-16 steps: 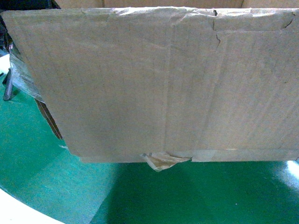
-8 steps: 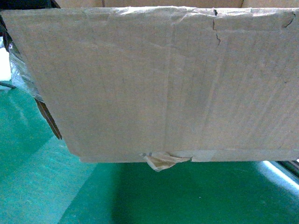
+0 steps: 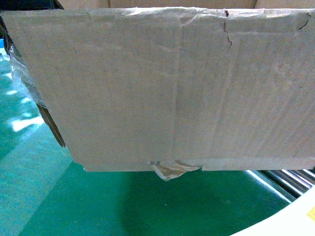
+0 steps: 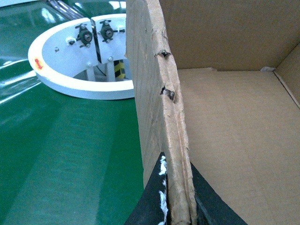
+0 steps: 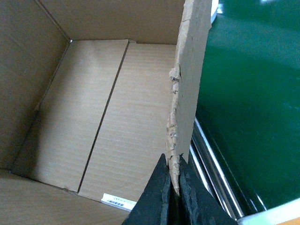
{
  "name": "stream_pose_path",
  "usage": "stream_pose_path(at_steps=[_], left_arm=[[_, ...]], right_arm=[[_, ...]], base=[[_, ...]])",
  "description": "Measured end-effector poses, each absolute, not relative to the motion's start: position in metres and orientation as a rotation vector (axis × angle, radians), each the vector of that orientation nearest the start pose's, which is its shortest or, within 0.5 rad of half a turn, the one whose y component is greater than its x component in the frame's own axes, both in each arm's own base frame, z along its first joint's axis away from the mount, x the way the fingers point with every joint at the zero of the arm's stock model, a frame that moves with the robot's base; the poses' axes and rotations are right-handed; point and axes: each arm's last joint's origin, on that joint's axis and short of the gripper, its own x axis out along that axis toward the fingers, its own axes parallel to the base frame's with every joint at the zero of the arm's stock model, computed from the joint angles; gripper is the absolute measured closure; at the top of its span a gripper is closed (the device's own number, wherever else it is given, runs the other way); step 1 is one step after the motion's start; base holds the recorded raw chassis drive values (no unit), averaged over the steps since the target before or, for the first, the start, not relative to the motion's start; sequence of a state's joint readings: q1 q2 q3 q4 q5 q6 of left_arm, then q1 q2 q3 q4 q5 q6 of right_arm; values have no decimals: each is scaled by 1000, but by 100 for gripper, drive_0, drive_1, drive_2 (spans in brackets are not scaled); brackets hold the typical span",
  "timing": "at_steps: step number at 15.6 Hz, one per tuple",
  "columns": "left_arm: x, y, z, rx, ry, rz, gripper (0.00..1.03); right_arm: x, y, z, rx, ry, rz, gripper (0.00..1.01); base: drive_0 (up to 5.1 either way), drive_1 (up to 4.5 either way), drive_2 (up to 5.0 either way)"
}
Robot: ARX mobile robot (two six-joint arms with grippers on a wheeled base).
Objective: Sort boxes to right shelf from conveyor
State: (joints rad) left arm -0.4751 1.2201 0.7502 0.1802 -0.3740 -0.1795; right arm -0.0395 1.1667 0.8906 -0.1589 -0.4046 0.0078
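The large brown corrugated cardboard carton (image 3: 172,88) with ragged top edges hangs above the broad dark-green conveyor belt (image 3: 98,206), peeling tape (image 3: 170,169) at its bottom seam. The left gripper (image 4: 180,206) pinches its left wall, the right gripper (image 5: 173,197) its right wall. Shiny steel rollers (image 3: 290,179) show past the belt's lower right edge.

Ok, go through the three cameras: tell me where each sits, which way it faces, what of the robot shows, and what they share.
Head: on the robot, looking forward and down at the carton side, lifted over the green belt; part of the left arm shows at the upper left edge.
Left wrist: on the left arm, looking along the carton's left wall, belt beside it; left gripper clamps that wall's torn edge.
Right wrist: on the right arm, looking down into the bare carton; right gripper pinches the right wall.
Shared: all three show the carton and belt.
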Motion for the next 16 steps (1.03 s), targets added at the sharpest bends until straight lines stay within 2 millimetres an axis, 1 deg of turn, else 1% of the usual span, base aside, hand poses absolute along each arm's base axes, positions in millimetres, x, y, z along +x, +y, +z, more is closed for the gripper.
stream_pose_path(at_steps=[16], left_arm=[[241,-112,267,-59,272,-76,99]], right_arm=[[254,1,298,104,427,358,99]], base=[[-161,-161,-161]])
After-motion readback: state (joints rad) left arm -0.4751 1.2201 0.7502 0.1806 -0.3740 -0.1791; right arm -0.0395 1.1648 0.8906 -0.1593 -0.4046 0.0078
